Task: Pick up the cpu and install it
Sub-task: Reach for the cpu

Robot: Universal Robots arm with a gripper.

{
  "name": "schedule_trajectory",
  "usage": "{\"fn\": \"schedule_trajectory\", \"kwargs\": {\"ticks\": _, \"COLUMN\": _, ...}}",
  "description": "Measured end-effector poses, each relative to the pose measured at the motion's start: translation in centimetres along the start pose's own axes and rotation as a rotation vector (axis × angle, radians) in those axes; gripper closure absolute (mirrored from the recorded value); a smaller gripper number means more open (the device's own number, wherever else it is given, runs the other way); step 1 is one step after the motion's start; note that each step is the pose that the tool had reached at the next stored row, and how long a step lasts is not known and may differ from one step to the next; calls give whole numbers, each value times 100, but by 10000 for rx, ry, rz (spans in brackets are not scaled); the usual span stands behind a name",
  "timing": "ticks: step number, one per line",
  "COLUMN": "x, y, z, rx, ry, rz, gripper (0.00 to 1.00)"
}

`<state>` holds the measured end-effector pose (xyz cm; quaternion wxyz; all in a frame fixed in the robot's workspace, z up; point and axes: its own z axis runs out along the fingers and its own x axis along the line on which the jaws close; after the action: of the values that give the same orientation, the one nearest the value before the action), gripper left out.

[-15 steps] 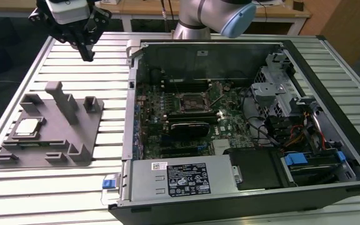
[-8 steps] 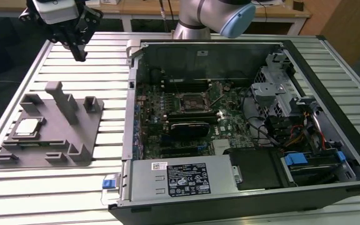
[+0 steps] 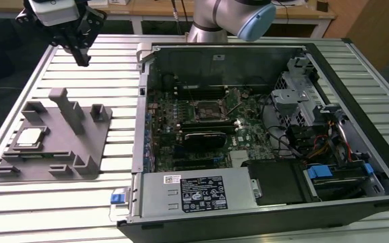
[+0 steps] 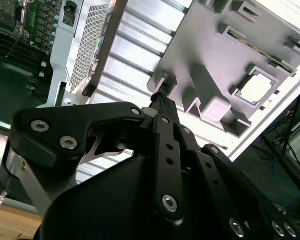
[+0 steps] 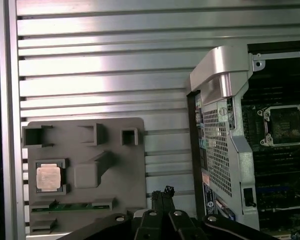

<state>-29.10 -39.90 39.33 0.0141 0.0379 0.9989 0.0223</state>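
Black hand is held high above slatted metal bench, pointed down, fingers clenched w/ nothing between. Small square silver-topped cpu is seated in pocket of grey plastic fixture, well apart from hand.

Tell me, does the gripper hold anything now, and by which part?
Nothing is held. The gripper hangs above the table, shut and empty; the cpu lies in its grey holder.
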Motion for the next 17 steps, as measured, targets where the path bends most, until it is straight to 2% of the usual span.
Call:
{"fn": "schedule_trajectory", "kwargs": {"ticks": 7, "x": 55, "y": -5, "z": -2, "rx": -5, "ry": 0, "rz": -1, "gripper": 89}}
{"fn": "schedule_trajectory", "kwargs": {"ticks": 17, "x": 180, "y": -19, "z": -6, "rx": -14, "ry": 1, "rz": -1, "gripper": 89}}
